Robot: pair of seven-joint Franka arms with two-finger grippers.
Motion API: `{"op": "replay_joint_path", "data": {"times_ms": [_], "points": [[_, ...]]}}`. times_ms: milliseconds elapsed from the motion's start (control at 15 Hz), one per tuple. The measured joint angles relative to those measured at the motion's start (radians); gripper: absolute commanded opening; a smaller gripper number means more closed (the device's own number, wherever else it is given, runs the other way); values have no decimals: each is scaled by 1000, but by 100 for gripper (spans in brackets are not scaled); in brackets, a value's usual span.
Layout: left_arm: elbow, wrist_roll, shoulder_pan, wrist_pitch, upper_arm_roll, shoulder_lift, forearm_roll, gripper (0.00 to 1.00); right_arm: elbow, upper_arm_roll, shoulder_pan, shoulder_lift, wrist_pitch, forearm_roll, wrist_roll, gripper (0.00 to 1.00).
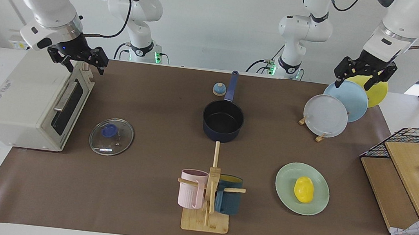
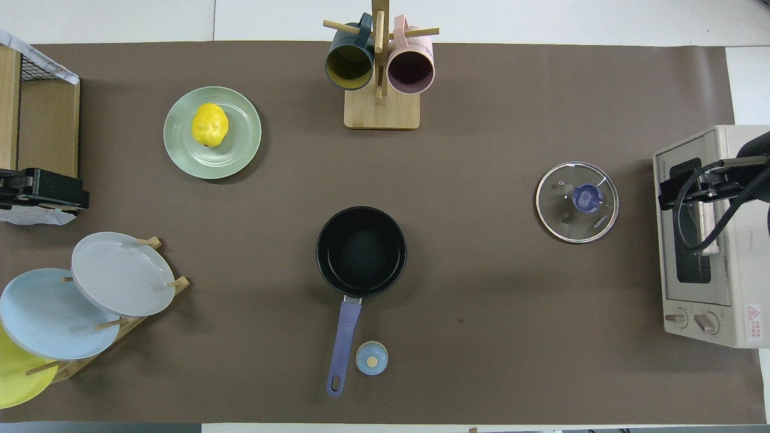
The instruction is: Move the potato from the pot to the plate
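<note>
A: Mug rack sits at bottom centre of the facing view, pink mug and teal mug hanging on it. Where's the potato?

B: Potato lies on the mint plate, lower right of the facing view, upper left of the overhead one. It's a bit off-centre on the plate. Nothing touches it.

A: Pot?

B: Pot is mid-frame on the tabletop, upright, black inside bare, handle pointing toward the top of the facing view. Small blue knob-like object just beside the handle. Glass lid lies flat, well apart, left of centre in the facing view.

A: Pincers?

B: Left pincer hangs at upper right of the facing view, over the dish rack holding the grey-white plate, blue plate and yellow plate. Fingers spread, released, holding nothing. Right pincer hangs at upper left, over the toaster oven. Also released, fingers apart, empty.
</note>
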Motion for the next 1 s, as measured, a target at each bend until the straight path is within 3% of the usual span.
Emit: {"op": "replay_joint_path", "data": {"times_ms": [1000], "points": [[-6, 1, 39, -16, -30, 19, 0, 100, 0, 0, 0, 0, 0, 0, 0, 100]]}}
